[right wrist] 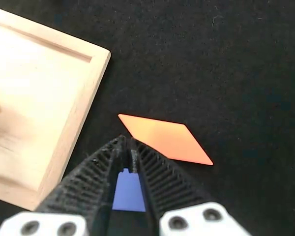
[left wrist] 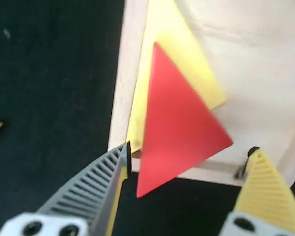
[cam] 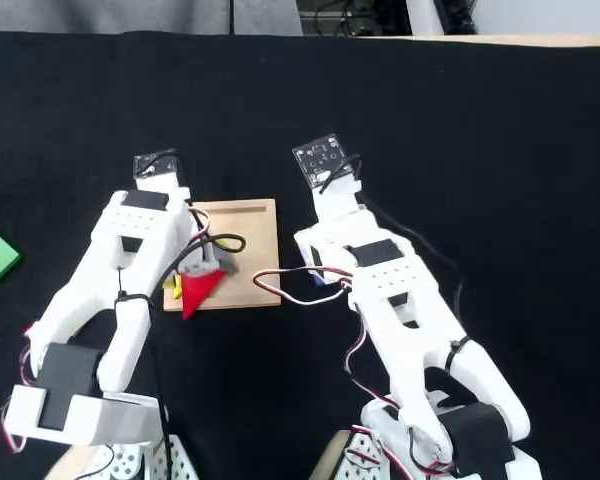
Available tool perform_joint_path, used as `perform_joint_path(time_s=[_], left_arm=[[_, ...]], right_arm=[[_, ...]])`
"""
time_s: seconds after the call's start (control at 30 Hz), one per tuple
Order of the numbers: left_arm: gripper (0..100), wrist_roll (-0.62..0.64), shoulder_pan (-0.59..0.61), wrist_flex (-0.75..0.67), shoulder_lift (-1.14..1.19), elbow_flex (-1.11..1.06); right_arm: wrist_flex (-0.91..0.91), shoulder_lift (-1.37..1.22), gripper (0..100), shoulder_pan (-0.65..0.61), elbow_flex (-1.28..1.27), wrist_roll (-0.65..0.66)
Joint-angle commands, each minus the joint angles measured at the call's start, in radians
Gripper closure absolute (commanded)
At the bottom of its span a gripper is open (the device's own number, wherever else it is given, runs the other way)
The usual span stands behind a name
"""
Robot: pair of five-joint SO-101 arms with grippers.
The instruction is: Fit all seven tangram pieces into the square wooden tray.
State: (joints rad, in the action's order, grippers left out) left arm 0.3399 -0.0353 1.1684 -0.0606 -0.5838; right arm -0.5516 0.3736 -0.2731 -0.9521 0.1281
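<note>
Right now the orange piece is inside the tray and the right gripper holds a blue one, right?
No: the right wrist view shows the orange piece on the black cloth beside the tray. The right gripper doesn't hold a blue piece either.

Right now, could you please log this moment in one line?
left gripper open around red triangle | right gripper shut and empty

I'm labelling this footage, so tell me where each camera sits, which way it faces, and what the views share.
High view: fixed above the table, looking down; left arm and right arm show by the tray.
Left wrist view: on the left arm, looking past the open left gripper at a red triangle overlapping a yellow piece at the tray's edge.
Right wrist view: on the right arm, past the right gripper, shut and empty, toward a blue piece and an orange piece.
All three share the tray.
</note>
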Motion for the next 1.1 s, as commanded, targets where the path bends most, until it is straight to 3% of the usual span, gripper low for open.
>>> perform_joint_path(time_s=[0.0,0.17,0.33,0.53,0.57,0.67,1.07], left_arm=[[64,-0.144,0.097,0.063,-0.04,0.183],[64,-0.529,0.168,0.032,-0.005,0.43],[65,-0.778,0.071,0.041,0.098,0.46],[92,-1.063,0.045,0.044,0.247,0.515],[97,-1.076,0.059,0.044,0.261,0.524],[94,-1.077,0.081,0.043,0.296,0.527],[97,-1.076,0.064,0.034,0.307,0.529]], right_arm=[[0.014,0.038,98.4,-0.015,0.004,0.011],[0.015,0.038,98.4,-0.015,0.004,0.011],[0.017,0.038,98.4,-0.015,0.004,0.011],[0.018,0.038,98.6,-0.015,0.002,0.011],[0.018,0.038,98.6,-0.015,0.002,0.011],[0.018,0.038,98.6,-0.015,0.002,0.011],[0.018,0.038,98.5,-0.015,0.004,0.011]])
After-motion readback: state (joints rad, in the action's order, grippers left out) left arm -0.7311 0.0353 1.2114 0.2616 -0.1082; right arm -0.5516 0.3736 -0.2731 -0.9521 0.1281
